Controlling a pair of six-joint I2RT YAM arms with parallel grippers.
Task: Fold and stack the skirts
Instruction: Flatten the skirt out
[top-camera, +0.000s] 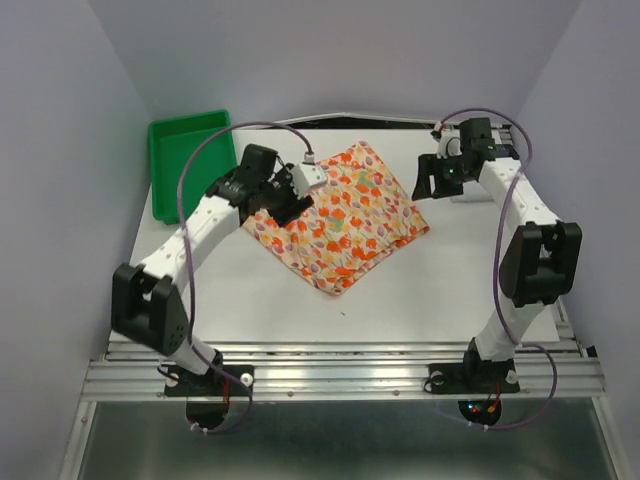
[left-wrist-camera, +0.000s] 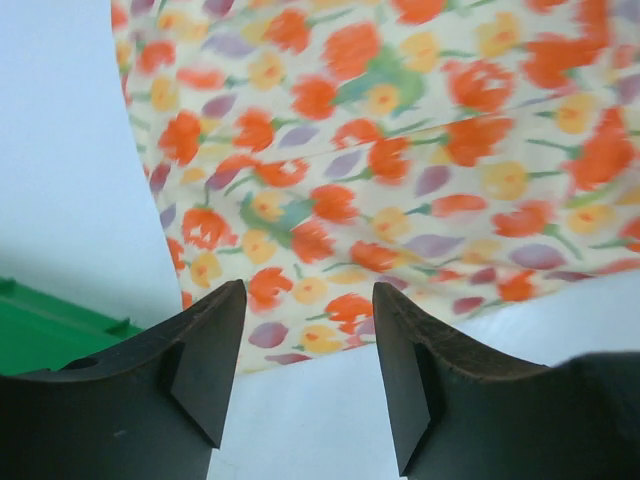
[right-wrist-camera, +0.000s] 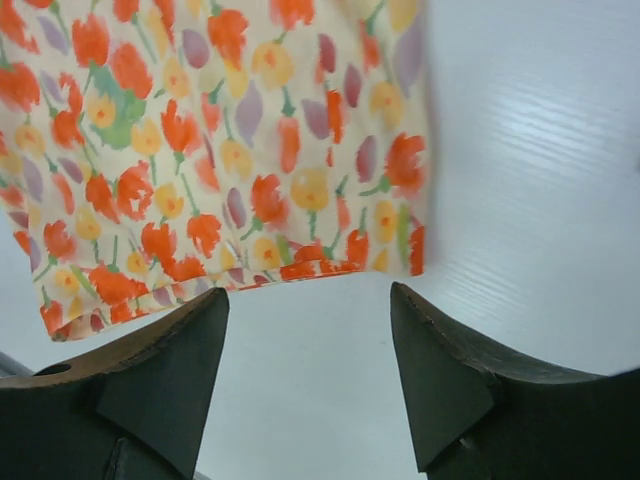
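- Cream, soft cloth printed with orange, red and yellow flowers and purple and green leaves makes up the floral skirt (top-camera: 340, 218). It lies flat on the smooth white table (top-camera: 430, 290), folded into a square turned like a diamond.
- In the left wrist view a faint straight crease crosses the floral skirt (left-wrist-camera: 400, 150), and its left edge waves a little. In the right wrist view its hem runs straight to a neat corner.
- At the skirt's left corner is the left end effector (top-camera: 290, 207), with two dark, matte, wedge-shaped fingers (left-wrist-camera: 200, 360). They stand apart, released, with nothing between them, and the skirt's edge lies just beyond the tips.
- Just beside the skirt's right corner is the right end effector (top-camera: 425, 180), built the same way. Its fingers (right-wrist-camera: 170, 370) are spread and empty over bare table, just short of the hem.
- To the left of the skirt, apart from it, sits a green hard-plastic tray (top-camera: 185, 160), rectangular with a raised rim.
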